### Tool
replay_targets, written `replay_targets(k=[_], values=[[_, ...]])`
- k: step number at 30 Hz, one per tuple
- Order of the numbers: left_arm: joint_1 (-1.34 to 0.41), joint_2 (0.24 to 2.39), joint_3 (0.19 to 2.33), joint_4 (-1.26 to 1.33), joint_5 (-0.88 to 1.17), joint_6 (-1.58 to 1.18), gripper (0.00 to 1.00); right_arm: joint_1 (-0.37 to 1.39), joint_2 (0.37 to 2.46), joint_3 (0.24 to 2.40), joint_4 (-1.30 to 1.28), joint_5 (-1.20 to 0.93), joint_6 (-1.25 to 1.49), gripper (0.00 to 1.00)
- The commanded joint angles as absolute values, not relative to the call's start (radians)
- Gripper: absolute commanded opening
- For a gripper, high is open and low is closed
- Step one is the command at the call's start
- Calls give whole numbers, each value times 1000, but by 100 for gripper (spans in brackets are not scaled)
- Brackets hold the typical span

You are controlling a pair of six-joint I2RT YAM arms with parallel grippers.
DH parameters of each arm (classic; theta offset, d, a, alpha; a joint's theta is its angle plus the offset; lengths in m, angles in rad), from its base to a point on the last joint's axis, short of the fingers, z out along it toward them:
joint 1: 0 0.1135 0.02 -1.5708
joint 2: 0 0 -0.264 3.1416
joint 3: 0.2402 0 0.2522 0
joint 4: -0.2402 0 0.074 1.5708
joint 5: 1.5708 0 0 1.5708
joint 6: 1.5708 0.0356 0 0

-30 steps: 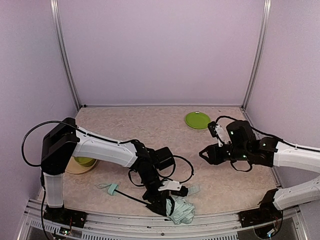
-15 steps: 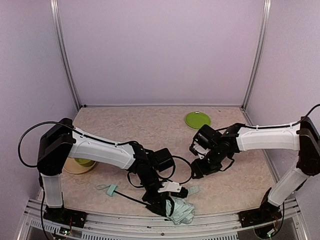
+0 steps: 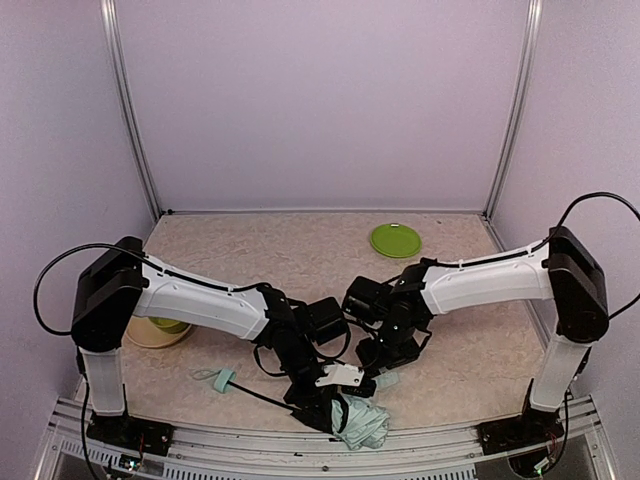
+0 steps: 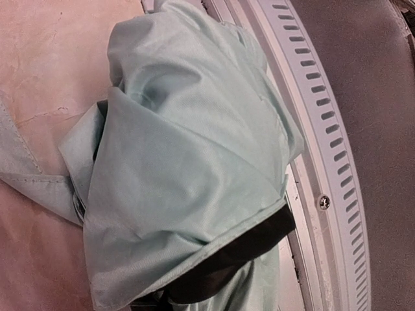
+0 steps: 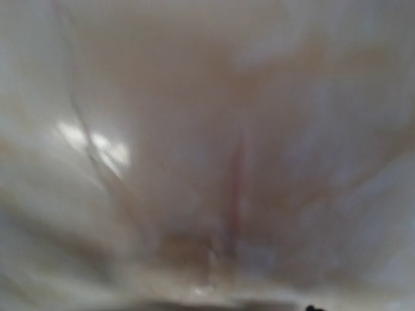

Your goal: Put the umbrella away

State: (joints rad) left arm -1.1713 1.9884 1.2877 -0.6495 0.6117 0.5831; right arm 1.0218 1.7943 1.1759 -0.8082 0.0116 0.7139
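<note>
Top external: left gripper point(image 3: 322, 408) pinches umbrella point(image 3: 362, 424)

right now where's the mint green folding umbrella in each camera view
Top external: pale mint-green folding umbrella, crumpled at bottom centre by the near edge.
Left wrist: the umbrella fills most of the frame.
Right wrist: too blurred to tell.
Shared landmark: the white slotted rail, beside the fabric in both.

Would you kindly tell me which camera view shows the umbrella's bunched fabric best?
The left wrist view: the umbrella fills it, folds and black lining sharp. The top external view shows it small, low in the frame. The right wrist view is only blur.
</note>
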Motion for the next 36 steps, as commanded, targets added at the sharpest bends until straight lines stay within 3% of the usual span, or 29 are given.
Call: replay_targets(k=[1, 10, 15, 22, 36], values=[[-1198, 2030, 1227, -732, 506, 583, 0, 1049, 1835, 1171, -894, 33, 772, 66], [-1197, 2026, 1221, -727, 506, 588, 0, 1065, 1826, 1192, -985, 103, 769, 68], [-1198, 2024, 1218, -730, 504, 591, 0, 1011, 1721, 1113, -884, 58, 638, 72], [-1197, 2027, 1220, -727, 506, 593, 0, 1025, 1553, 950, -713, -54, 724, 67], [-1199, 2026, 1223, -729, 502, 588, 0, 1100, 1758, 919, -691, -106, 735, 66]])
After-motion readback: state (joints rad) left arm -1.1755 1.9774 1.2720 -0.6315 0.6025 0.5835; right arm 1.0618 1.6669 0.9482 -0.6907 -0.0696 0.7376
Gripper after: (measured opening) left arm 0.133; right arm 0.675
